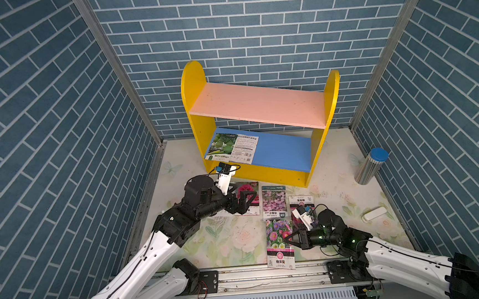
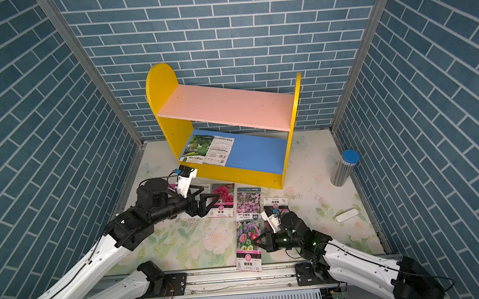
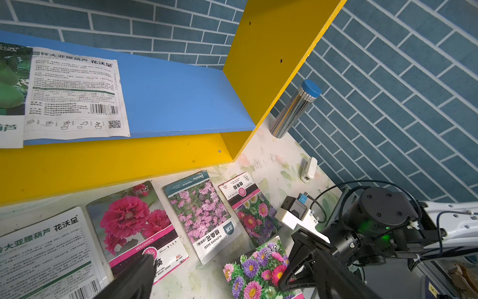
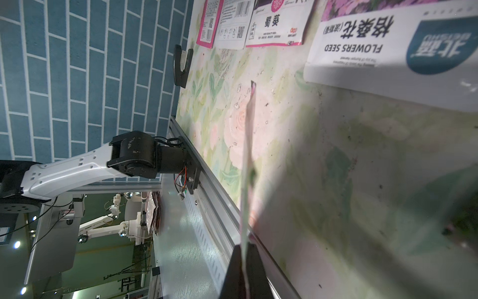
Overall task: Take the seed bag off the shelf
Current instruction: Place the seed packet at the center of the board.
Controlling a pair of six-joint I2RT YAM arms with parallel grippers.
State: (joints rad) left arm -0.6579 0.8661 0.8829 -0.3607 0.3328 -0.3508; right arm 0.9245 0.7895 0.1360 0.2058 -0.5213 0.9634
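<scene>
Our left gripper [image 1: 249, 203] is spread; we hold its fingers well above the bench. Our right gripper [image 1: 287, 237] pinches a flower packet [image 1: 276, 232].

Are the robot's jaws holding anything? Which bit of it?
The right jaws are shut on the colourful flower seed packet, pinching its side edge. The left jaws are open and empty.

Yellow side panels [image 1: 194, 81] on the shelf [image 1: 278, 179], pale pink upper board [image 1: 258, 102], blue lower board [image 1: 281, 151]. On that blue board, a green-and-white seed bag [image 1: 231, 148]. In front of the shelf, a flower packet [image 1: 278, 240] in pink, purple and white; the bench [image 1: 230, 240] pastel floral.
</scene>
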